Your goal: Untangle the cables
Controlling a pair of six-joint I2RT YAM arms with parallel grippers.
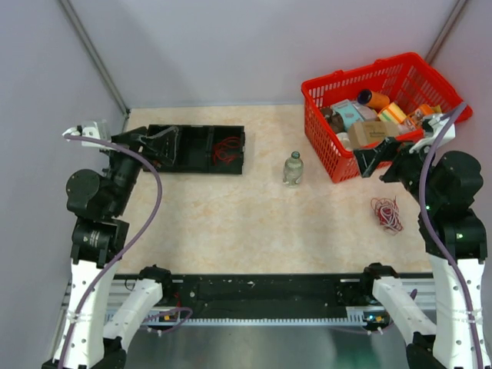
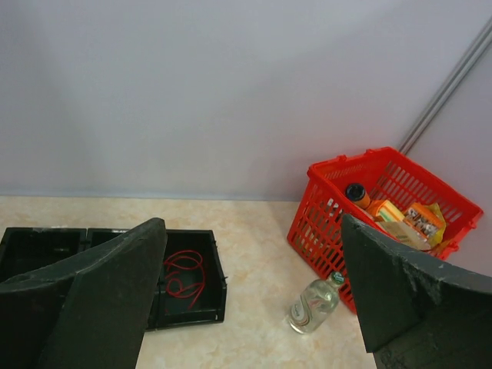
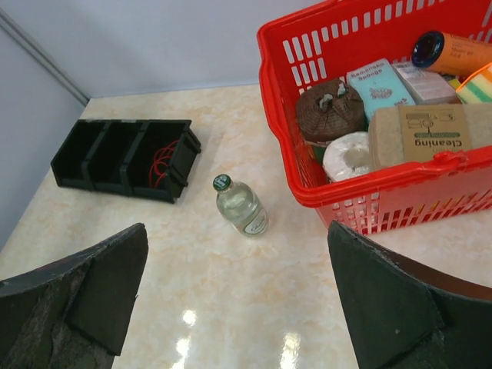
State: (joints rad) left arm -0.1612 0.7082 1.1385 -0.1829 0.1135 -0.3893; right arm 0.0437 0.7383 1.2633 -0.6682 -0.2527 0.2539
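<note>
Cables (image 1: 387, 215) beside right arm (image 1: 450, 192): top view only.

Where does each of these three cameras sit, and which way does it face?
Top external: fixed above and behind the robot, looking down on the table; left arm and right arm both show.
Left wrist: on the left arm, facing the back-right corner; the open left gripper frames a black tray holding a red cable.
Right wrist: on the right arm, facing the back-left corner; the open right gripper frames a glass bottle.
Shared: all three show the tray, bottle and red basket.
</note>
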